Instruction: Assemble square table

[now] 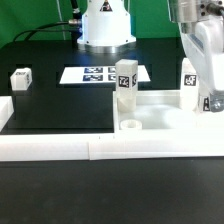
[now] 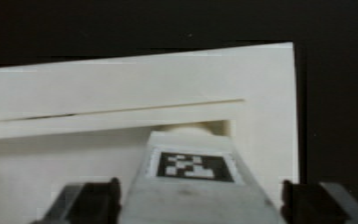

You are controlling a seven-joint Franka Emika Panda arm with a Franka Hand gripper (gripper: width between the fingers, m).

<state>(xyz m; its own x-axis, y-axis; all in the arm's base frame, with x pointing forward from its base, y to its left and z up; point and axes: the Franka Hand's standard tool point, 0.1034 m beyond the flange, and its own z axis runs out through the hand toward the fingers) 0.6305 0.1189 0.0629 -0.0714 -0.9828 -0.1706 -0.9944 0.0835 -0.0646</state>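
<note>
On the black tabletop [image 1: 50, 100] lies one thick white square slab [image 1: 160, 112], toward the exterior view's right, just behind the low border wall [image 1: 60, 148]. Four tagged legs show. Two upright legs stand on the slab. One loose leg [image 1: 20, 78] lies well apart at the exterior view's left. The fourth leg [image 1: 190, 80] stands on the slab between the jaws. The jaws are closed, their two fingers [image 2: 87, 200] gripping that leg. One short white round stub [image 1: 130, 126] sits near the slab's front edge. One marker board [image 1: 100, 73] lies behind.
</note>
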